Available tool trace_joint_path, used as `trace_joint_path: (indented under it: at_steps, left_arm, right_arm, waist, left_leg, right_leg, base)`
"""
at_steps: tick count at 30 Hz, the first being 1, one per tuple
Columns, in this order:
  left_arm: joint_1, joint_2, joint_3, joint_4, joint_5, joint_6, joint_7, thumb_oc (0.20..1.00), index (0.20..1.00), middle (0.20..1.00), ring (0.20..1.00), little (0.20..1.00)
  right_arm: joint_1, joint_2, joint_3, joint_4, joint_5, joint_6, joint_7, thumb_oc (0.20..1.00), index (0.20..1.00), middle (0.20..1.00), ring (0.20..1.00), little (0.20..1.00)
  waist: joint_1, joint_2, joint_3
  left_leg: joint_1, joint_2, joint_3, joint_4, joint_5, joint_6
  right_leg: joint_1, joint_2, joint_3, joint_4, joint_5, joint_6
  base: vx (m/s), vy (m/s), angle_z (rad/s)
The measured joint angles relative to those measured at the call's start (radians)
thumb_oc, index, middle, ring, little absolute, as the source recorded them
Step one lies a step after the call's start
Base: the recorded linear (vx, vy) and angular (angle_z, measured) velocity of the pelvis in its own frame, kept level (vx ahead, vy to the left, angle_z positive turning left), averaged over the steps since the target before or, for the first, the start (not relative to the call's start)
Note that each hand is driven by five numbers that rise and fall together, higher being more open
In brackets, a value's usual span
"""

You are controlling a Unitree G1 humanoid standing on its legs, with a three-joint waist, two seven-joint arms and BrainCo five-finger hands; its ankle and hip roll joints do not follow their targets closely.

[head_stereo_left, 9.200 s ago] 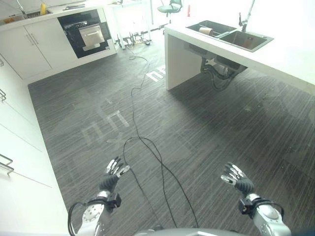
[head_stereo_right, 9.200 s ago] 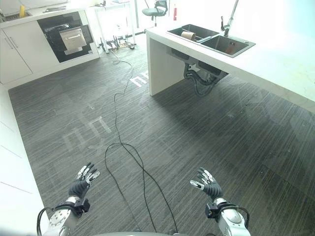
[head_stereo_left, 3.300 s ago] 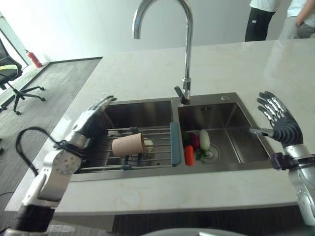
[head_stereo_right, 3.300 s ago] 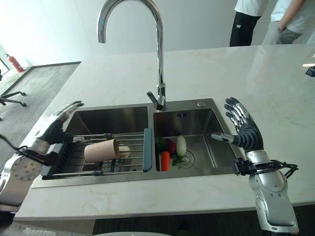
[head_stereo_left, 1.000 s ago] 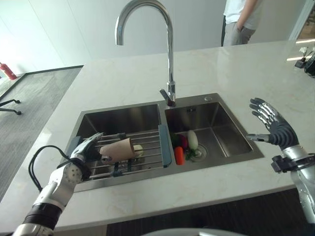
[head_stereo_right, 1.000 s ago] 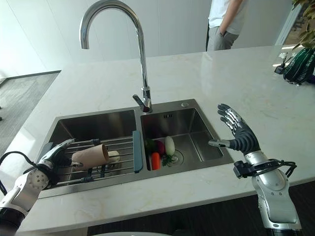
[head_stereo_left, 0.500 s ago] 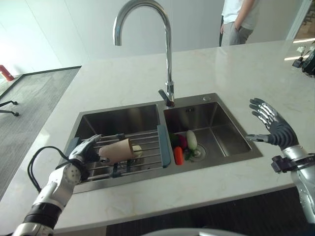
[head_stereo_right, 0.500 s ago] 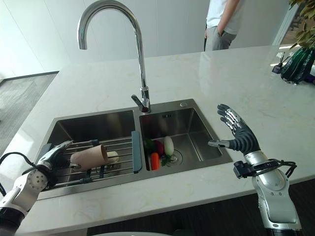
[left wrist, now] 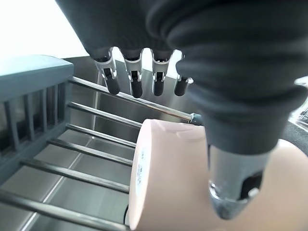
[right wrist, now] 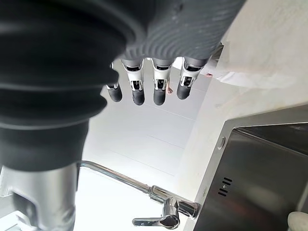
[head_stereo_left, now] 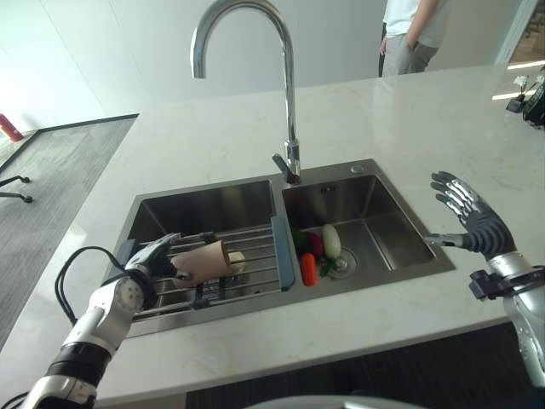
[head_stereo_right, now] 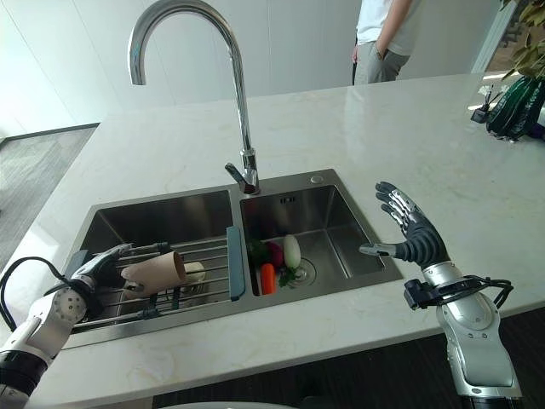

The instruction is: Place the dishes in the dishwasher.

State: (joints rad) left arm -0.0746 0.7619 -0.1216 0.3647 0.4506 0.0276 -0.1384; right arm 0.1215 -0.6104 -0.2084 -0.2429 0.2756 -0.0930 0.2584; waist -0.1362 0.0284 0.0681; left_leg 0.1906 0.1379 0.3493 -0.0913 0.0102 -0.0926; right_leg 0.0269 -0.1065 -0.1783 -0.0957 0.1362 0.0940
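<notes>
Left eye view: the left robot hand (head_stereo_left: 152, 258) reaches into the left basin of the sink (head_stereo_left: 204, 201), its relaxed fingers at the base end of one beige cup (head_stereo_left: 203, 260) that lies on its side on one wire rack (head_stereo_left: 251, 256). The cup's long axis runs away from that hand toward the divider, with its mouth pointing that way. One pale object, only partly seen, sits just past the cup's mouth. The right robot hand (head_stereo_left: 473, 225) hovers spread over the worktop (head_stereo_left: 204, 141), well apart from the cup, so the left is the nearer by far. In the right basin lie a few vegetables (head_stereo_left: 322, 250): one orange, one white, one dark red, with some green. One faucet (head_stereo_left: 285, 85) arches above.

Right eye view: the left robot hand's fingers touch or nearly touch the cup's base, not curled round it. One person (head_stereo_right: 381, 34) stands beyond the worktop, with a dark green vase (head_stereo_right: 521, 107) at its far corner.

Left wrist view: the cup lies directly beneath the palm, thumb (left wrist: 234, 190) over its side, fingers (left wrist: 135, 81) straight past its base above the rack bars. The hold is not yet closed; the grasp likely turns on wrapping across the cup's width.

Right wrist view: fingers hang straight and wide, holding nothing, with the faucet and the sink's edge beyond.
</notes>
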Motion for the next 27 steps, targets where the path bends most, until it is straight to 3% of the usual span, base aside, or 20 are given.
trace_joint_path:
  at_steps: [16, 19, 20, 21, 27]
  left_arm:
    - [0.0, -0.017, -0.039, 0.012, 0.011, 0.015, -0.062, 1.0, 1.0, 1.0, 1.0, 1.0]
    - [-0.001, -0.017, -0.039, 0.015, 0.01, 0.018, -0.062, 1.0, 1.0, 1.0, 1.0, 1.0]
    - [-0.01, -0.017, -0.045, 0.039, 0.01, 0.019, -0.062, 0.46, 0.46, 0.46, 0.46, 0.46]
    - [-0.019, -0.017, -0.053, 0.06, 0.011, 0.02, -0.062, 0.2, 0.2, 0.2, 0.2, 0.2]
    - [-0.083, -0.036, -0.074, 0.121, 0.081, 0.038, -0.072, 0.2, 0.2, 0.2, 0.2, 0.2]
  right_arm:
    - [0.0, -0.009, -0.003, 0.0, 0.001, 0.02, 0.002, 1.0, 1.0, 1.0, 1.0, 1.0]
    - [-0.008, -0.062, -0.016, -0.005, 0.003, 0.02, 0.009, 1.0, 1.0, 1.0, 1.0, 1.0]
    - [-0.023, -0.066, -0.018, -0.002, 0.009, 0.02, 0.009, 1.0, 1.0, 1.0, 1.0, 1.0]
    - [-0.035, -0.066, -0.02, -0.003, 0.022, 0.02, 0.009, 1.0, 1.0, 1.0, 1.0, 1.0]
    - [-0.039, -0.066, -0.043, -0.003, 0.023, 0.02, 0.01, 1.0, 1.0, 1.0, 1.0, 1.0]
  waist:
    - [-0.004, 0.001, 0.002]
    - [-0.006, 0.004, 0.012]
    - [-0.008, 0.005, 0.02]
    - [-0.009, 0.007, 0.029]
    - [-0.009, 0.024, 0.032]
  left_leg:
    - [0.004, 0.001, 0.014, 0.0, -0.007, -0.001]
    - [0.003, -0.001, 0.016, 0.0, -0.007, -0.001]
    - [0.002, -0.001, 0.016, 0.0, -0.007, 0.0]
    - [0.001, -0.001, 0.016, 0.0, -0.007, 0.0]
    - [0.006, -0.001, 0.013, 0.0, -0.007, 0.0]
  right_leg:
    - [-0.001, 0.001, 0.005, 0.0, -0.001, 0.0]
    - [-0.004, 0.0, 0.007, 0.0, 0.0, 0.001]
    - [-0.007, 0.0, 0.008, 0.0, 0.0, 0.001]
    - [-0.008, 0.001, 0.008, 0.0, 0.001, 0.002]
    - [0.0, 0.001, 0.008, 0.0, -0.002, 0.003]
  base:
    - [0.01, -0.003, -0.01]
    - [-0.02, 0.02, -0.03]
    - [0.0, 0.005, -0.04]
    - [0.0, 0.0, 0.0]
    - [0.02, 0.004, 0.01]
